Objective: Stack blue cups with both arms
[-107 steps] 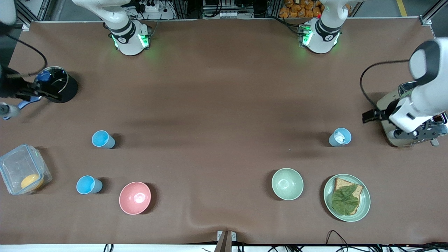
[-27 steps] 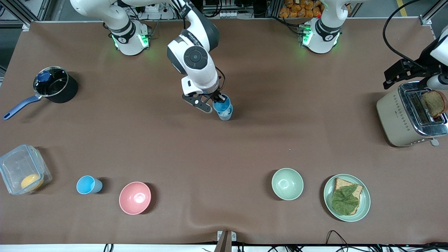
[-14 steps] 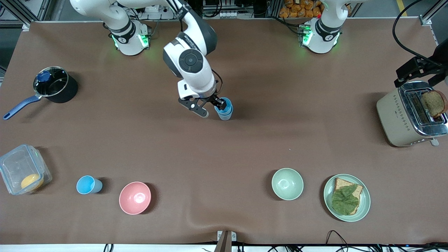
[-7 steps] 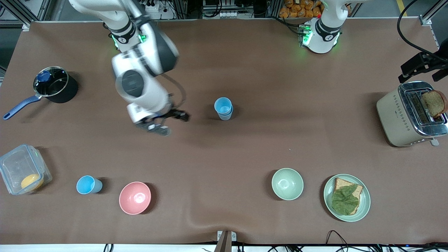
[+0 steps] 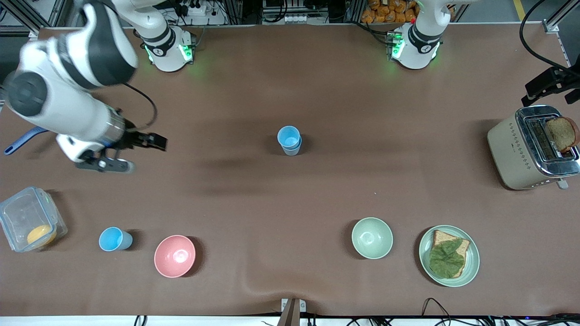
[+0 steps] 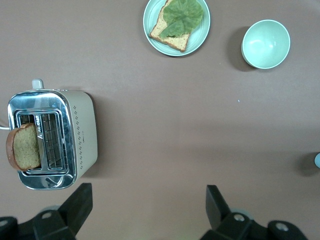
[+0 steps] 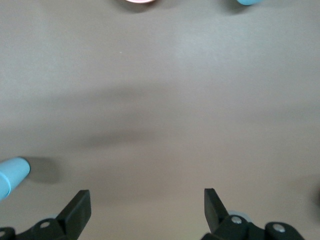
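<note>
Two blue cups stand stacked [image 5: 289,140] at the table's middle, the bright sky blue one inside the paler one. The stack also shows at the edge of the right wrist view [image 7: 12,176]. A third bright blue cup [image 5: 115,239] stands beside the pink bowl [image 5: 175,256], nearer the front camera, toward the right arm's end. My right gripper [image 5: 136,154] is open and empty over bare table, well apart from the stack; its jaws stand wide in the right wrist view [image 7: 145,207]. My left gripper [image 5: 550,90] is open and empty above the toaster [image 5: 521,149]; its jaws stand wide in the left wrist view [image 6: 149,205].
The toaster [image 6: 52,137] holds a slice of bread [image 5: 562,133]. A pale green bowl [image 5: 372,237] and a plate with a sandwich [image 5: 469,267] sit near the front. A clear box [image 5: 28,224] is at the right arm's end. A pan handle [image 5: 18,141] shows under the right arm.
My right gripper has let go of the stacked cups and swung away toward the right arm's end of the table. The stack stays put. The left gripper has risen.
</note>
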`<action>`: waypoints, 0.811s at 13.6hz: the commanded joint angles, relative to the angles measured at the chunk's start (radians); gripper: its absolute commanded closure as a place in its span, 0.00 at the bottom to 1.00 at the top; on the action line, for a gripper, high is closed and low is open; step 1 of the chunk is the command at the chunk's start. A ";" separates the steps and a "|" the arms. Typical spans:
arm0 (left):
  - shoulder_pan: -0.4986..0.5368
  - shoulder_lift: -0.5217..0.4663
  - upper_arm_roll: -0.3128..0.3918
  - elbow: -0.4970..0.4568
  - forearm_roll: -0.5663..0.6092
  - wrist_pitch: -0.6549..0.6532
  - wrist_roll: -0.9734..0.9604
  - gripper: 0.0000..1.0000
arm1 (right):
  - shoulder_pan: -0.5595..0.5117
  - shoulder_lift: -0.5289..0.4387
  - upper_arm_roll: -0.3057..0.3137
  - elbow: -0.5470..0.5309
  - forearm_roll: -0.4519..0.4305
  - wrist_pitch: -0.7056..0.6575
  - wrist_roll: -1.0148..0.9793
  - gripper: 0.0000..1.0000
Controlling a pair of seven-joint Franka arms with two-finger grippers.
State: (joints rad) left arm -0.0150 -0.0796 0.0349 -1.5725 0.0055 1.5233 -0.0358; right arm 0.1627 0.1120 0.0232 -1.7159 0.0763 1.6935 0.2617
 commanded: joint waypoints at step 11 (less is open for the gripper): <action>-0.014 -0.020 0.004 0.002 -0.002 -0.045 0.054 0.00 | -0.239 -0.155 0.136 0.084 -0.096 -0.172 -0.211 0.00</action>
State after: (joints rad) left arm -0.0160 -0.0858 0.0352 -1.5725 0.0056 1.4986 -0.0028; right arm -0.0573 -0.0396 0.1552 -1.6718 0.0048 1.5448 0.0717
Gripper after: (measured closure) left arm 0.000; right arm 0.000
